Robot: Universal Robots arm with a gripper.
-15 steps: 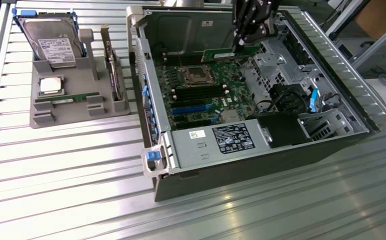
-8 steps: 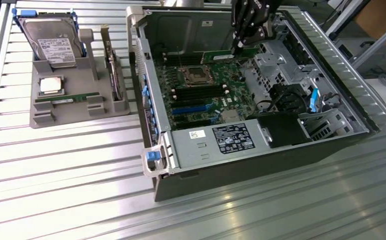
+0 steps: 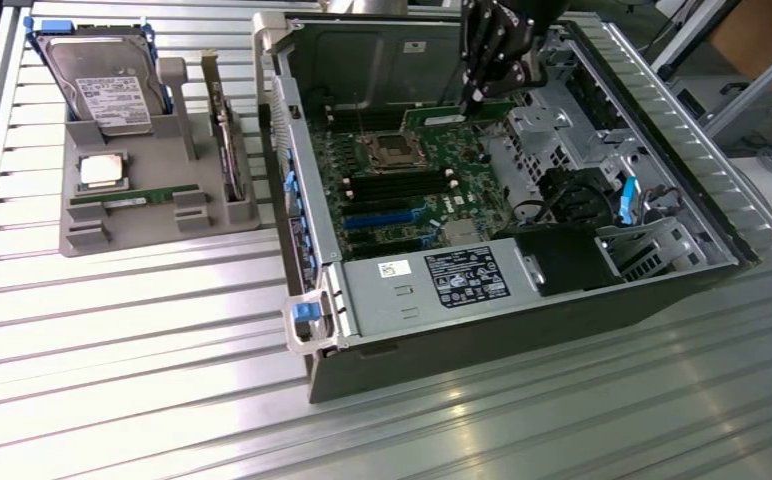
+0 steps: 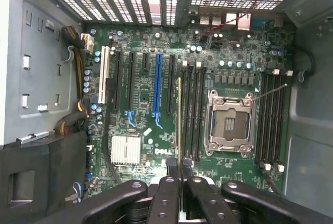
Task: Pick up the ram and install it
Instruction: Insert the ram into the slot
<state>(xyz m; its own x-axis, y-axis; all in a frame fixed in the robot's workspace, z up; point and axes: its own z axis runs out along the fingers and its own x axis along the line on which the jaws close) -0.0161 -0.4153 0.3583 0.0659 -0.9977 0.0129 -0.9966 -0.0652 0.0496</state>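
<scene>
The ram point(image 4: 179, 115) is a thin green board that I see edge-on in the wrist view, hanging above the black memory slots point(image 4: 192, 109) beside the empty processor socket point(image 4: 230, 122). My gripper point(image 4: 180, 167) is shut on its upper edge, one black finger on each side. In the exterior view the gripper point(image 3: 477, 98) reaches down into the open computer case point(image 3: 309, 300) from above. The ram point(image 3: 436, 118) shows there as a green strip just above the motherboard point(image 3: 400, 215), close to the socket point(image 3: 393, 150). I cannot tell whether the ram touches a slot.
A grey holder point(image 3: 139, 225) stands at the exterior view's left with a hard drive point(image 3: 106, 85), a silver processor chip point(image 3: 103, 172), another green stick point(image 3: 126, 197) and an upright card point(image 3: 233, 150). Inside the case are the power supply point(image 3: 440, 285), cables point(image 3: 566, 195) and drive bays point(image 3: 646, 250).
</scene>
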